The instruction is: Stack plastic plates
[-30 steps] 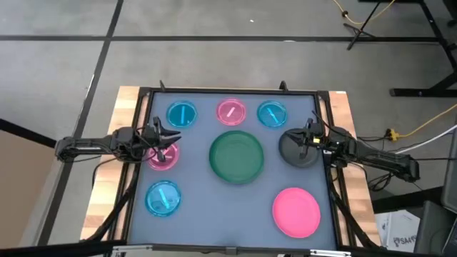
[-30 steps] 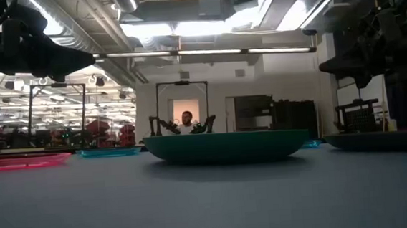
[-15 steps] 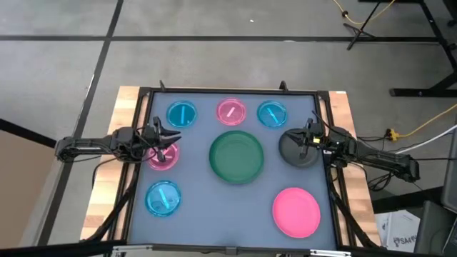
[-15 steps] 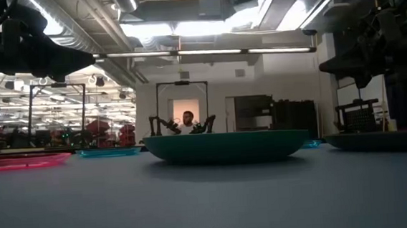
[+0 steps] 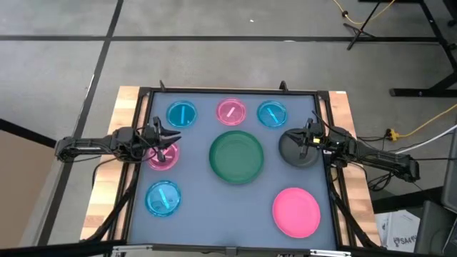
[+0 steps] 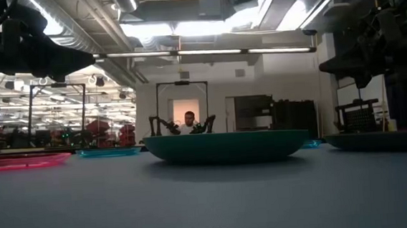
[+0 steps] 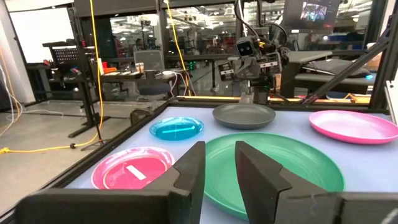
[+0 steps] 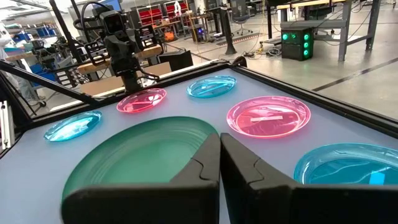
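Note:
Eight round plates lie flat on the blue-grey table. The large dark green plate (image 5: 236,155) sits in the middle. The dark grey plate (image 5: 294,151) is to its right and the hot pink plate (image 5: 296,211) is at the near right. Three small plates line the far edge: blue (image 5: 181,114), pink (image 5: 231,111), blue (image 5: 272,113). A small pink plate (image 5: 163,157) and a small blue plate (image 5: 163,198) lie on the left. My left gripper (image 7: 219,147) hovers open above the small pink plate. My right gripper (image 8: 219,137) hovers shut above the dark grey plate.
A black frame (image 5: 228,91) borders the table, with wooden strips outside it. Bare table surface lies between the green plate and the near edge (image 5: 221,214). In the low view a person (image 6: 188,119) sits far behind the table.

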